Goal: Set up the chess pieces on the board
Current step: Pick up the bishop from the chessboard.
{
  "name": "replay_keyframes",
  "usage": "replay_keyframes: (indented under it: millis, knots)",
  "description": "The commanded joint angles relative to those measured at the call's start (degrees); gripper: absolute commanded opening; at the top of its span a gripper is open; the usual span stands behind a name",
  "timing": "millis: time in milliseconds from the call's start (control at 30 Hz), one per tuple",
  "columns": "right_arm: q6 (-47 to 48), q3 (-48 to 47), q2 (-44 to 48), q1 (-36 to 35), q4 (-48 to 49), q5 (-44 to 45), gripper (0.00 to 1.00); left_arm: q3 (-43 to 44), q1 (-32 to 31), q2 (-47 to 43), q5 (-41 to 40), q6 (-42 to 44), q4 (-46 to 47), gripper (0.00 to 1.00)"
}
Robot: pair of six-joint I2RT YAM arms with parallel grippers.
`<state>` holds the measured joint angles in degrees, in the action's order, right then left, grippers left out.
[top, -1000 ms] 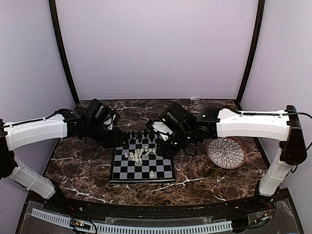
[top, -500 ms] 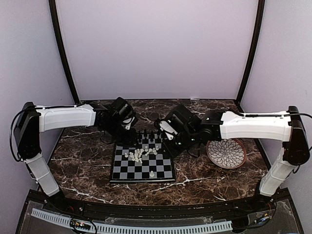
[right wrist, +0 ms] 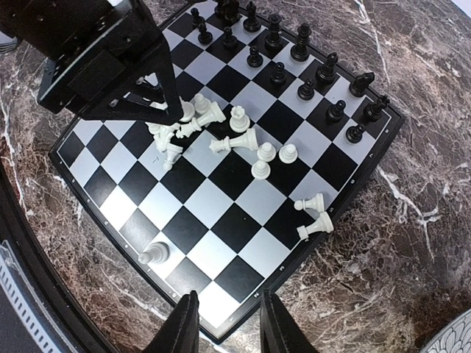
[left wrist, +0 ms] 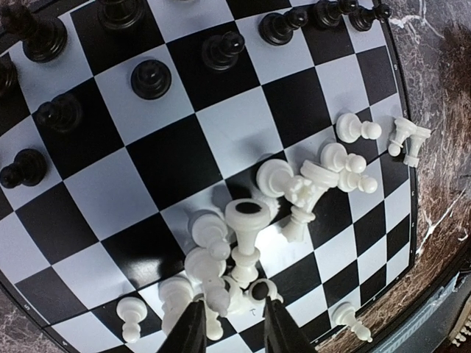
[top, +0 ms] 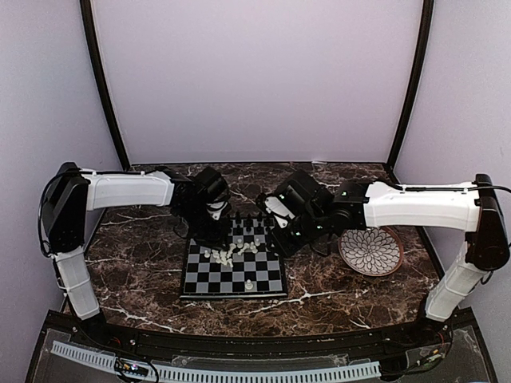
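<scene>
The board [top: 204, 279] lies at the middle of the table. Black chess pieces [top: 243, 229] stand in two rows along its far side. Cream-white chess pieces [top: 231, 252] lie tumbled in a heap near its centre, and one white piece [top: 250, 284] stands alone on the near row. My left gripper [left wrist: 232, 318] is open, low over the heap [left wrist: 246, 243], its fingers either side of a few fallen white pieces. My right gripper [right wrist: 228, 323] is open and holds nothing, above the board's corner [right wrist: 235, 224]. Two white pieces [right wrist: 315, 213] lie at that edge.
A round white petal-patterned plate [top: 370, 249] with a brown rim sits right of the board, under the right arm. Dark marble table [top: 136, 279] surrounds the board. The left arm's black wrist [right wrist: 110, 59] hangs over the board's far left part.
The left arm has swung right from beside the board to over the white heap, and its jaws have narrowed. The right arm has drifted slightly right.
</scene>
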<state>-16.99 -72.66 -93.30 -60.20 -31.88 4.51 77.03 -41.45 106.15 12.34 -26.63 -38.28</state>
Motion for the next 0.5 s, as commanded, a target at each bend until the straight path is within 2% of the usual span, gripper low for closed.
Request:
replay_keyframes:
  millis: [0, 200, 467]
  knots:
    - [1.07, -0.50, 0.38, 0.35, 1.39, -0.50, 0.30, 2.37, -0.37, 0.33, -1.21, 1.09, -2.64, 0.30]
    - [1.17, -1.15, -0.46, 0.36, 1.40, -0.92, 0.30, 3.64, -0.36, 1.61, -2.76, 1.10, -2.71, 0.29]
    - [1.04, -1.78, -1.08, 0.35, 0.86, -0.94, 0.30, 6.18, -0.35, 3.57, -3.64, 1.28, -4.12, 0.17]
